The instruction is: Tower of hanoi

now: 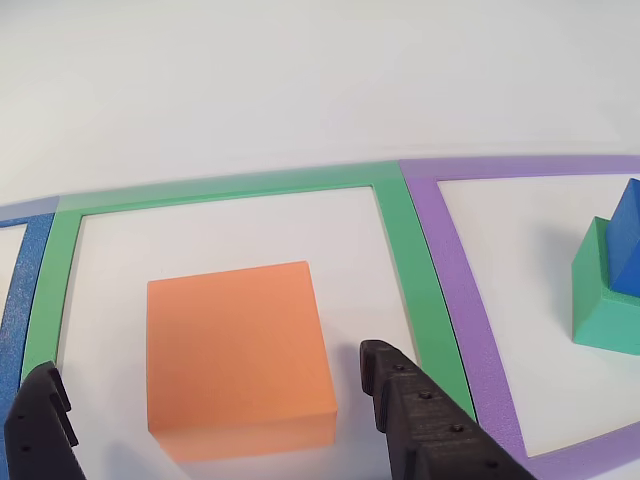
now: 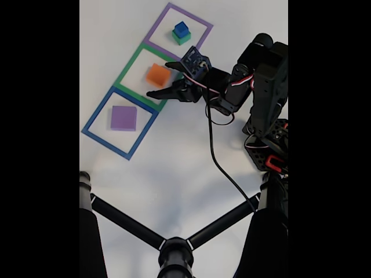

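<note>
Hovering wide open and empty: black two-finger gripper (image 1: 215,405), flanking one orange square foam block (image 1: 238,352). Nearby, one blue foam cube (image 1: 628,240) atop one green foam block (image 1: 604,298); one flat purple foam block (image 2: 123,117).

The orange block (image 1: 240,355) sits plain and matte at lower centre of the other view, ringed by a green frame (image 1: 400,250). At far right, a blue cube (image 1: 628,245) tops a green block (image 1: 600,300) inside a purple frame (image 1: 470,300). In the fixed view, a flat purple block (image 2: 123,117) lies in a blue frame (image 2: 95,136), left of centre. The gripper (image 1: 215,405) is black; the table (image 2: 174,168) is white.
</note>
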Tool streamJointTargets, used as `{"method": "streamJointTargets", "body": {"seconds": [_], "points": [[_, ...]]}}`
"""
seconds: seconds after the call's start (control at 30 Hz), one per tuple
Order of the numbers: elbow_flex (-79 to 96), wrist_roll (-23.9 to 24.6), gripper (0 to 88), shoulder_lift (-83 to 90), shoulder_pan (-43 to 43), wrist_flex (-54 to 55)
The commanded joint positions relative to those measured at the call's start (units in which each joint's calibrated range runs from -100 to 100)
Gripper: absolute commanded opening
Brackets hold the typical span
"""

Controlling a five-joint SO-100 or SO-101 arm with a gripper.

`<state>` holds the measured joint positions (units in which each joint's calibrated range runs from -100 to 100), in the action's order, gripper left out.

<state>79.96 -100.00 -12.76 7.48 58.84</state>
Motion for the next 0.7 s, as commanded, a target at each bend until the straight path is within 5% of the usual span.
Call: {"method": "streamJointTargets", "body": {"seconds": [0.0,0.67], "points": [[-1.22,0.00,32.4,0.26,-1.73,1.66],[-3.31,0.00,18.8,-1.66,-3.25,1.41]]}}
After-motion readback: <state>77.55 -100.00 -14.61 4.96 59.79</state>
